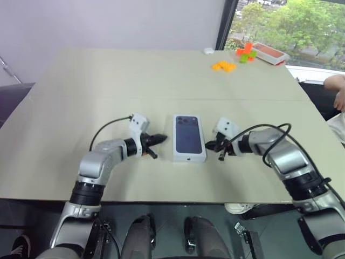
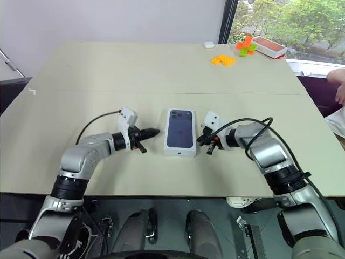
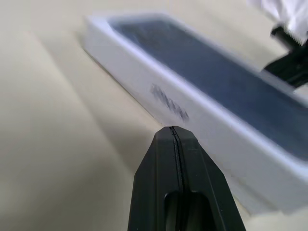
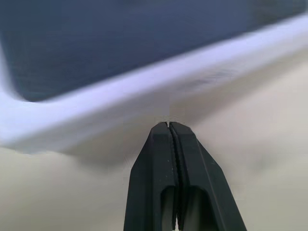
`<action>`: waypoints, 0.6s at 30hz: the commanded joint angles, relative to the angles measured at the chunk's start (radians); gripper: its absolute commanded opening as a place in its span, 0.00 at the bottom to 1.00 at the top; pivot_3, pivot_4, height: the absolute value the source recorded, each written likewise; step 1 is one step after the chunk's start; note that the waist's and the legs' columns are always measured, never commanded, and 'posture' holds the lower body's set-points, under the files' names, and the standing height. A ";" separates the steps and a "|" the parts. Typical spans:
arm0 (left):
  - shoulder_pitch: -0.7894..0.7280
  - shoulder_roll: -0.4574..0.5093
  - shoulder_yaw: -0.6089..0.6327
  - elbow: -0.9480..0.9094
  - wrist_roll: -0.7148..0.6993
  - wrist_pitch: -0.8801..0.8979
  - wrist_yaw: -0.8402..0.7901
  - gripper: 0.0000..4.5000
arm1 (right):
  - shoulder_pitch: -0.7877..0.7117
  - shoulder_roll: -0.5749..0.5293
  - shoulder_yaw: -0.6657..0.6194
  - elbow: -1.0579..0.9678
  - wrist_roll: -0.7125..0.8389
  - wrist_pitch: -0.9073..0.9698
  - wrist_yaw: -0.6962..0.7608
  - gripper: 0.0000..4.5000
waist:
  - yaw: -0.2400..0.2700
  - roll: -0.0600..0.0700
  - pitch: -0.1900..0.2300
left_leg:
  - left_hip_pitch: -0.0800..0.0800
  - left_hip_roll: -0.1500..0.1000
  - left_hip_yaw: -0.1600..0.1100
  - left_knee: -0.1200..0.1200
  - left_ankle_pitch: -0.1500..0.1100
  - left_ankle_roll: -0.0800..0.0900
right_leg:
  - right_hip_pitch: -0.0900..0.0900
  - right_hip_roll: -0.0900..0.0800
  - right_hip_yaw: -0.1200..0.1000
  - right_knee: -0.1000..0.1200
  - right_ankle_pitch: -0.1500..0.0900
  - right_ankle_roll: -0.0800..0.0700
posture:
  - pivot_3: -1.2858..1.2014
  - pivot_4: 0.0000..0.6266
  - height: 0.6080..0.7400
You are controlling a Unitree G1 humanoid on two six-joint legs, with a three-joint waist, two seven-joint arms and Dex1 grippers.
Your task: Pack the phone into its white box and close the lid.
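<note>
The lid [image 1: 188, 137], white with a dark blue phone printed on its top, lies flat on the beige table [image 1: 135, 81] between my two arms. It sits closed over the white box, so the box beneath and the phone are hidden. My left gripper [image 1: 161, 138] is shut and empty, its tip pointing at the lid's left long side with a small gap. In the left wrist view the shut fingers [image 3: 172, 139] aim at the lid's white side wall [image 3: 183, 115]. My right gripper [image 1: 209, 145] is shut and empty too, close to the lid's right side [image 4: 120, 106].
Orange blocks [image 1: 223, 66] and orange and green blocks [image 1: 245, 52] lie at the far right, beside a red and white tray [image 1: 269, 52]. A small white object [image 1: 208, 50] rests near the far edge. A person's arm [image 1: 337, 91] shows at the right edge.
</note>
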 commanded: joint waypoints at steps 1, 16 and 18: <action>-0.097 -0.052 0.057 0.037 -0.029 -0.047 0.047 0.00 | -0.093 0.017 -0.084 0.083 -0.016 -0.089 -0.069 0.01 | 0.001 0.000 0.000 | 0.000 0.000 0.000 0.000 0.000 0.000 | 0.000 0.000 0.000 0.000 0.000 0.000 | 0.52 0.24 1.00; -0.244 -0.205 -0.132 0.424 0.180 -0.282 0.020 0.00 | -0.038 0.194 -0.075 0.038 0.027 0.002 -0.148 0.01 | -0.001 0.000 0.000 | 0.000 -0.002 0.000 0.000 0.000 0.001 | 0.001 0.005 0.000 0.000 0.001 0.006 | 0.52 0.24 1.00; -0.219 -0.180 -0.167 0.406 0.194 -0.247 -0.019 0.00 | 0.002 0.164 -0.042 -0.018 0.037 0.026 -0.095 0.01 | -0.003 0.000 0.000 | 0.000 -0.002 0.001 0.000 0.000 0.001 | 0.001 0.004 0.000 0.000 0.001 0.005 | 0.52 0.24 1.00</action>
